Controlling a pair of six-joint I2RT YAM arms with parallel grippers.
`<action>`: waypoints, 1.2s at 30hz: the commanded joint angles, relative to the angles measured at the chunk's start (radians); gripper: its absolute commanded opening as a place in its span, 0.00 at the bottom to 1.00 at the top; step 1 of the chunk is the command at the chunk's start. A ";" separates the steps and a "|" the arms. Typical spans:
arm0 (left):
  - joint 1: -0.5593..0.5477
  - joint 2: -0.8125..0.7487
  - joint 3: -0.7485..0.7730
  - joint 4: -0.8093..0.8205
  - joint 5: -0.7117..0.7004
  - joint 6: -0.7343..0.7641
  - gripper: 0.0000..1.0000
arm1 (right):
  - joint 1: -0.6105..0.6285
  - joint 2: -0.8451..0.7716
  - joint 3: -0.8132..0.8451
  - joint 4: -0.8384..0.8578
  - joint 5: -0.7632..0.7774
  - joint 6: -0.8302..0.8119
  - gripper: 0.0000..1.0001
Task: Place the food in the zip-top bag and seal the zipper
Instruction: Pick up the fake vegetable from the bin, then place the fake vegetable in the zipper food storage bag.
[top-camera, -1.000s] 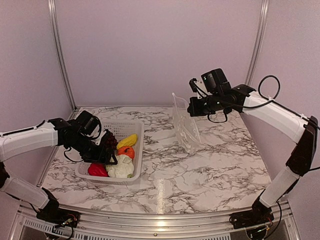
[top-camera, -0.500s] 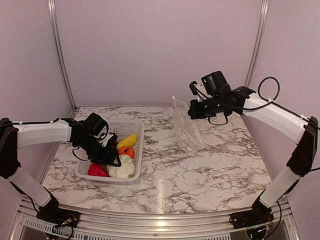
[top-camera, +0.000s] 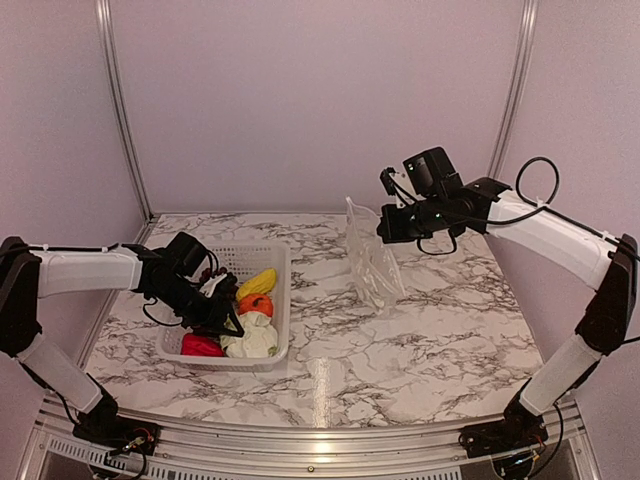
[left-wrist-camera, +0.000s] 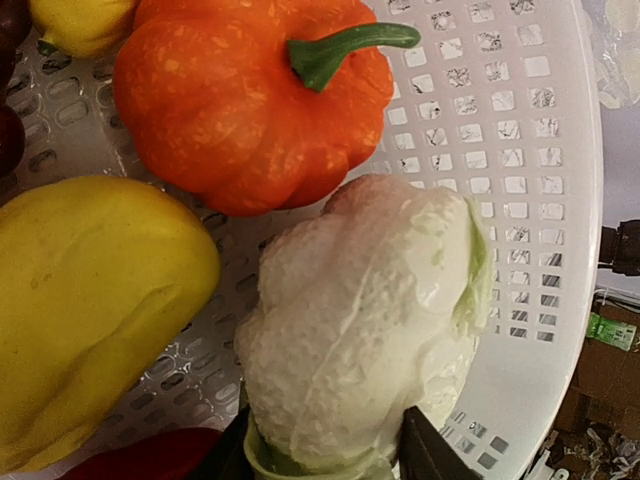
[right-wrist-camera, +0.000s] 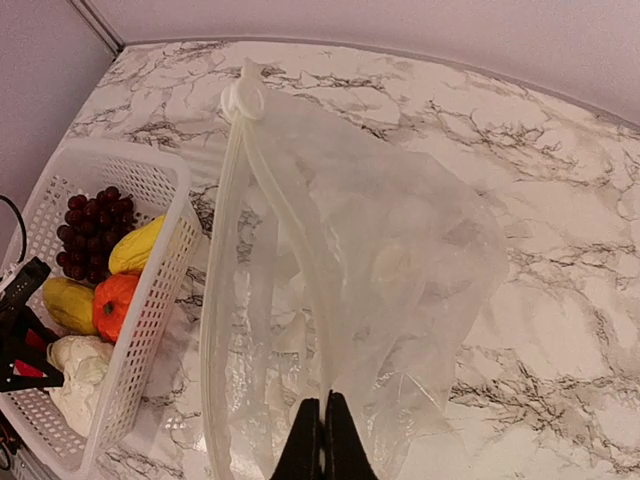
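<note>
Cabbage (left-wrist-camera: 360, 320) looks light and firm; left gripper (left-wrist-camera: 328, 452) squeezes its bottom end. Right gripper (right-wrist-camera: 322, 440) pinches the floppy, slippery bag (right-wrist-camera: 400, 260).

Lilac walls (top-camera: 300, 100), marble tabletop (top-camera: 440, 320)

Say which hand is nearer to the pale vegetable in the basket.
Left. The left hand grips the pale vegetable in the basket; the right hand is far across the table, pinching the zip-top bag.
</note>
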 joint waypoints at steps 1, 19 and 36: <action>0.010 -0.018 0.001 0.037 0.031 -0.034 0.42 | 0.002 -0.018 0.014 0.026 -0.001 0.011 0.00; 0.012 -0.180 0.296 -0.037 -0.158 -0.137 0.20 | -0.006 0.048 0.189 -0.149 0.174 -0.094 0.00; -0.105 0.005 0.538 0.300 -0.227 -0.433 0.05 | -0.008 0.184 0.243 -0.129 -0.019 -0.031 0.00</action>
